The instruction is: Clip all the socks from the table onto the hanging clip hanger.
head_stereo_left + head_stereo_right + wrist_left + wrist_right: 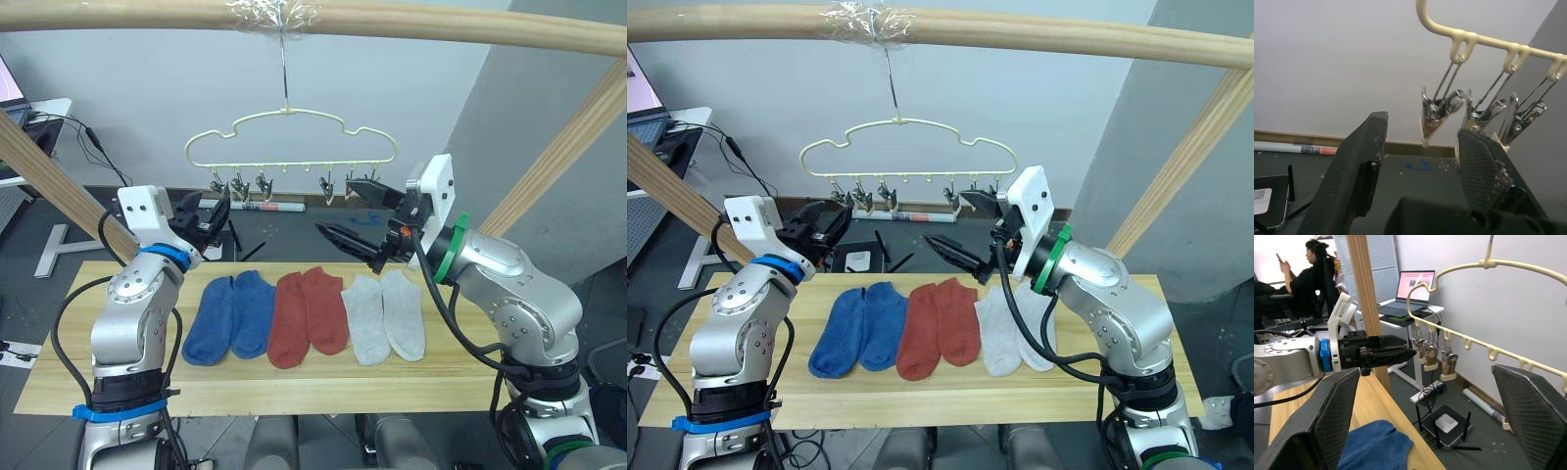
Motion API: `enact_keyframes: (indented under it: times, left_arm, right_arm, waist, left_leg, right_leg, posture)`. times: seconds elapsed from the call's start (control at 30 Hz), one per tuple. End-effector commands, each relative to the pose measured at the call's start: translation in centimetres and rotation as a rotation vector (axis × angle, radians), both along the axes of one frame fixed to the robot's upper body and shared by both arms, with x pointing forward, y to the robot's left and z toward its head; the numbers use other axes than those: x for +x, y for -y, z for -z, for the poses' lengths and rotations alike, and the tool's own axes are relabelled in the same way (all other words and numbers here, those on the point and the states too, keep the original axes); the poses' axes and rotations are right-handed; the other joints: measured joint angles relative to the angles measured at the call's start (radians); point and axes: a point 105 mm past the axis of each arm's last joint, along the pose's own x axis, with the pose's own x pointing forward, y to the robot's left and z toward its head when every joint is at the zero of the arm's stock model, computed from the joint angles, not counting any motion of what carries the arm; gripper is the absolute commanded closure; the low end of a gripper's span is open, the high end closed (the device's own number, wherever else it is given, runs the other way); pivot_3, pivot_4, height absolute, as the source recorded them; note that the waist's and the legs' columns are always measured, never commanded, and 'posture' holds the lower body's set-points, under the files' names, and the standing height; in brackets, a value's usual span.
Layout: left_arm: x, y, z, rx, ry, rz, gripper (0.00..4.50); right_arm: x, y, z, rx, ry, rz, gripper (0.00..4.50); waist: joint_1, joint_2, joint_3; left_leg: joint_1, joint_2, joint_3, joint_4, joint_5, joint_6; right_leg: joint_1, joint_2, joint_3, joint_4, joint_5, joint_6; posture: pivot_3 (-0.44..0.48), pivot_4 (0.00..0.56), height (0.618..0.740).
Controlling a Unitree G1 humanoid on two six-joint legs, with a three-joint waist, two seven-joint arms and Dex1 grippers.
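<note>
Socks [310, 315] on plank table [440, 377]

Six socks lie side by side in a row across the middle of the table [451, 392]: one pair [232, 315] to the left, one pair [309, 314] in the centre, one pair [385, 314] to the right, neighbours touching or nearly so. Above and behind the row, the clip hanger [291, 147] hangs by its hook from a wooden pole [441, 24] that runs across the top, with its clips [263, 184] in a line along its lower edge. The left gripper [210, 217] is raised just beside the hanger's left clips, over the table's back edge, and the right gripper [361, 217] is raised below the hanger's right end, above the rightmost socks; a router [1448, 425] sits on the floor behind the table.
</note>
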Motion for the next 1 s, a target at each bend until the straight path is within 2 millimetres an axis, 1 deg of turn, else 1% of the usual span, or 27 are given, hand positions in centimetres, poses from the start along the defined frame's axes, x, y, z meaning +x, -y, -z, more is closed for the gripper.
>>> enact_keyframes:
  times: [0.03, 0.17, 0.3, 0.53, 0.77, 0.87, 0.9, 0.93, 0.97, 1.0]
  left_arm:
    - [0.2, 0.1, -1.4, 0.003, 0.063, 0.002, 1.93]
    - [1.0, 0.6, -1.7, -0.011, 0.073, 0.019, 1.93]
    - [1.3, 0.8, -1.9, -0.019, 0.084, 0.028, 1.93]
    - [1.3, 1.2, -2.5, -0.028, 0.108, 0.044, 1.93]
    - [1.2, 0.8, -2.5, -0.027, 0.111, 0.028, 1.93]
    - [1.2, 0.8, -2.8, -0.031, 0.130, 0.027, 1.93]
    - [1.2, 0.8, -2.8, -0.029, 0.131, 0.027, 2.28]
    - [1.2, 0.8, -2.8, -0.030, 0.131, 0.027, 2.44]
    - [1.3, 0.8, -2.7, -0.030, 0.132, 0.027, 2.73]
    - [1.3, 0.9, -2.7, -0.031, 0.132, 0.027, 3.08]
  right_arm:
    - [-0.7, 0.2, -1.3, 0.021, 0.054, -0.013, 0.00]
    - [-0.8, 0.2, -1.4, 0.011, 0.062, -0.016, 0.00]
    - [-0.8, 0.2, -1.5, 0.014, 0.061, -0.015, 0.00]
    - [-0.8, 0.2, -1.4, 0.014, 0.061, -0.017, 0.00]
    - [-0.7, 0.2, -1.5, 0.016, 0.062, -0.017, 0.00]
    - [-0.8, 0.2, -1.5, 0.015, 0.062, -0.019, 0.00]
    - [-0.8, 0.2, -1.4, 0.010, 0.063, -0.017, 0.00]
    - [-0.8, 0.3, -1.3, 0.008, 0.062, -0.016, 0.00]
    - [-0.8, 0.3, -1.3, 0.006, 0.061, -0.015, 0.00]
    - [-0.7, 0.3, -1.2, 0.006, 0.060, -0.014, 0.00]
  waist:
    - [0.000, 0.000, 0.000]
    - [0.000, 0.001, 0.001]
    - [0.000, 0.001, 0.002]
    - [0.000, 0.001, 0.003]
    - [0.000, 0.001, 0.003]
    - [0.000, 0.001, 0.003]
    - [0.000, 0.001, 0.003]
    - [0.000, 0.001, 0.003]
    - [0.000, 0.001, 0.003]
    - [0.000, 0.001, 0.003]
  left_leg:
    - [0.000, 0.000, 0.000, 0.000, 0.000, 0.000]
    - [0.000, 0.000, 0.000, 0.000, 0.000, 0.000]
    - [-0.001, 0.000, 0.000, 0.000, 0.000, 0.000]
    - [-0.002, 0.000, -0.002, 0.000, 0.000, 0.000]
    - [-0.003, -0.001, -0.002, 0.000, 0.000, 0.000]
    - [-0.003, -0.001, -0.003, 0.000, 0.000, 0.000]
    - [-0.003, -0.001, -0.003, 0.000, 0.000, 0.000]
    - [-0.003, -0.001, -0.003, 0.000, 0.000, 0.000]
    - [-0.003, -0.001, -0.003, 0.000, 0.000, 0.000]
    - [-0.003, -0.001, -0.003, 0.000, 0.000, 0.000]
  right_leg:
    - [0.000, 0.000, 0.000, 0.000, 0.000, 0.000]
    - [0.000, 0.000, 0.000, 0.000, 0.000, 0.000]
    - [0.000, 0.000, 0.000, 0.000, 0.000, 0.000]
    - [-0.001, 0.000, -0.001, -0.001, 0.000, 0.000]
    - [-0.001, -0.001, -0.002, -0.001, 0.000, 0.000]
    - [-0.001, -0.001, -0.003, -0.001, 0.000, 0.000]
    - [-0.001, -0.001, -0.003, -0.001, 0.000, 0.000]
    - [-0.001, -0.001, -0.003, -0.001, 0.000, 0.000]
    - [-0.001, -0.001, -0.003, -0.001, 0.000, 0.000]
    - [-0.001, -0.001, -0.003, -0.001, 0.000, 0.000]
  posture:
    - [0.155, 0.250, 0.740]
    - [0.155, 0.250, 0.740]
    - [0.151, 0.252, 0.740]
    - [0.151, 0.252, 0.740]
    - [0.154, 0.252, 0.740]
    - [0.154, 0.252, 0.740]
    - [0.154, 0.252, 0.740]
    - [0.153, 0.249, 0.740]
    - [0.153, 0.249, 0.740]
    - [0.153, 0.249, 0.740]
